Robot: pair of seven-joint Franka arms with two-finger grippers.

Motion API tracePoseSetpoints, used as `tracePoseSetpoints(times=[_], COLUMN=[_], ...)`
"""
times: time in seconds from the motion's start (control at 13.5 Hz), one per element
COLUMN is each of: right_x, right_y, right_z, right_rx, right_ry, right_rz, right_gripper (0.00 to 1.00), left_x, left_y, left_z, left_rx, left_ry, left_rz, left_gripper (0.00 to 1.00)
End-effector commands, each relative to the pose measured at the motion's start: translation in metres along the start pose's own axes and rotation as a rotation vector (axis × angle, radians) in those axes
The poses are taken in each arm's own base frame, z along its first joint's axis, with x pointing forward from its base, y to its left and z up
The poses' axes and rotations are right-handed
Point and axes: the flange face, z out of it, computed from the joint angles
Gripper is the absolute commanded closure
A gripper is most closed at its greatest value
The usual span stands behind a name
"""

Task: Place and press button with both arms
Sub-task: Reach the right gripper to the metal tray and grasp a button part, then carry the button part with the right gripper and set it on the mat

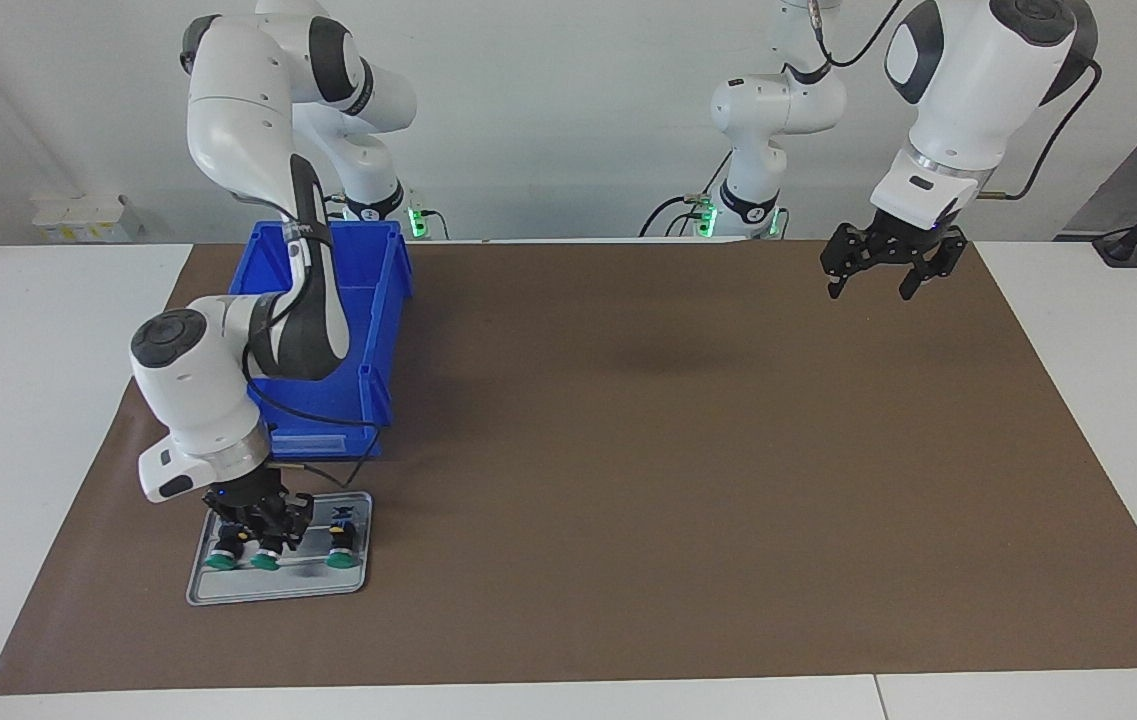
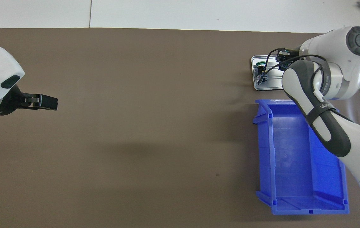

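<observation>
The right gripper (image 1: 263, 540) is pinching the middle green-capped button (image 1: 266, 558) above a flat metal tray (image 1: 278, 590). The left gripper (image 1: 873, 285) is hanging spread over brown matting (image 1: 678, 450).

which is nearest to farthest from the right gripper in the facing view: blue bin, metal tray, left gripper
1. The metal tray, directly under the right gripper, which is just above the buttons on it.
2. The blue bin, beside the tray, nearer the robots.
3. The left gripper, up over the mat at the left arm's end of the table.
</observation>
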Motion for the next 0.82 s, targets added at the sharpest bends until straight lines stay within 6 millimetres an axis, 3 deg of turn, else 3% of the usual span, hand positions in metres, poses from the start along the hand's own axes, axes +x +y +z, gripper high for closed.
tracePoseSetpoints(times=[0.0,0.3,0.59,0.74], right_x=[0.005,-0.031,-0.102,-0.158], right_y=[-0.031,-0.095,-0.196,-0.252], right_z=[-0.042,-0.095,-0.098,-0.091], right_rx=[0.003,-0.019,-0.060,-0.101], right_ry=[-0.017,-0.052,-0.045,-0.001], right_rz=[0.246,0.611,0.892,0.951], right_gripper=[1.00,1.00,1.00,1.00], left_x=[-0.009,-0.009,-0.009,-0.009], left_y=[-0.002,-0.002,-0.002,-0.002], left_z=[-0.001,-0.001,-0.001,-0.001], left_rx=[-0.006,-0.006,-0.006,-0.006], left_ry=[0.008,0.008,0.010,0.008], left_rz=[0.000,0.000,0.000,0.000], left_gripper=[0.00,0.00,0.00,0.00])
